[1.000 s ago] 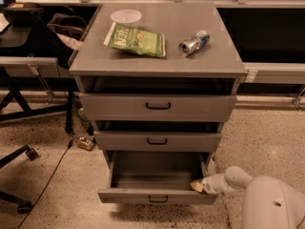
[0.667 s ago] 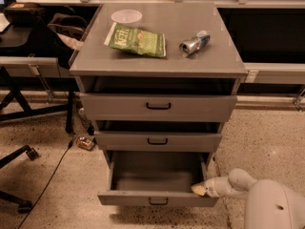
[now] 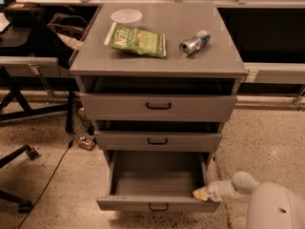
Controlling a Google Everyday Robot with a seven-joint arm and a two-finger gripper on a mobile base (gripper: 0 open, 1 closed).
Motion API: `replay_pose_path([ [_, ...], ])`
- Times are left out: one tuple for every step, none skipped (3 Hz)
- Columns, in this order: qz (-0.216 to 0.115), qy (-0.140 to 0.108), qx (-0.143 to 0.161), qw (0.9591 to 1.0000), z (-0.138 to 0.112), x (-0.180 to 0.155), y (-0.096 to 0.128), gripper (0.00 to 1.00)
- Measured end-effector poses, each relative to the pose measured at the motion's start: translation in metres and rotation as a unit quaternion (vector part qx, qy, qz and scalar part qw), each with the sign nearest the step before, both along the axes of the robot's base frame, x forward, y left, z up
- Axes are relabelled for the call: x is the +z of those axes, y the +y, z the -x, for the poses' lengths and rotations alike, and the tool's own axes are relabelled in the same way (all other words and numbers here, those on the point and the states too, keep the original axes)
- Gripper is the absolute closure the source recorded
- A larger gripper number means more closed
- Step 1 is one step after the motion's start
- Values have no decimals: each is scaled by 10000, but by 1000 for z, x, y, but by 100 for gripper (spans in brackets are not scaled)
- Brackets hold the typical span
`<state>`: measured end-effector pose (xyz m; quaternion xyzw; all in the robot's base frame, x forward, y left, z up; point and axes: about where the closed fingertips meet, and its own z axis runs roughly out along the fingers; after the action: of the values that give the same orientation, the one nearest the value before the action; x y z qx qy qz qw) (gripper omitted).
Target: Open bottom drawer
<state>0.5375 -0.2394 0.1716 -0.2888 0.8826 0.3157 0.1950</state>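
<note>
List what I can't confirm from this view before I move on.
- Camera view: whether the end effector, at the bottom drawer's right front corner, touches it; too blurred.
- Camera view: the middle drawer's inside, hidden by the top drawer above.
- Camera view: the arm, cut off by the lower right edge.

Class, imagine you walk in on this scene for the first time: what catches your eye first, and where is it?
The bottom drawer of the grey cabinet stands pulled far out, with the robot's gripper at its right front corner. On the cabinet's top lie a green chip bag and, to its right, a drink can on its side.
</note>
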Motion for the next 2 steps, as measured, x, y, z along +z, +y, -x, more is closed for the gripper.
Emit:
replay_pose_path([
  [0,0,0,10000,-2,0,-1,100],
  [0,0,0,10000,-2,0,-1,81],
])
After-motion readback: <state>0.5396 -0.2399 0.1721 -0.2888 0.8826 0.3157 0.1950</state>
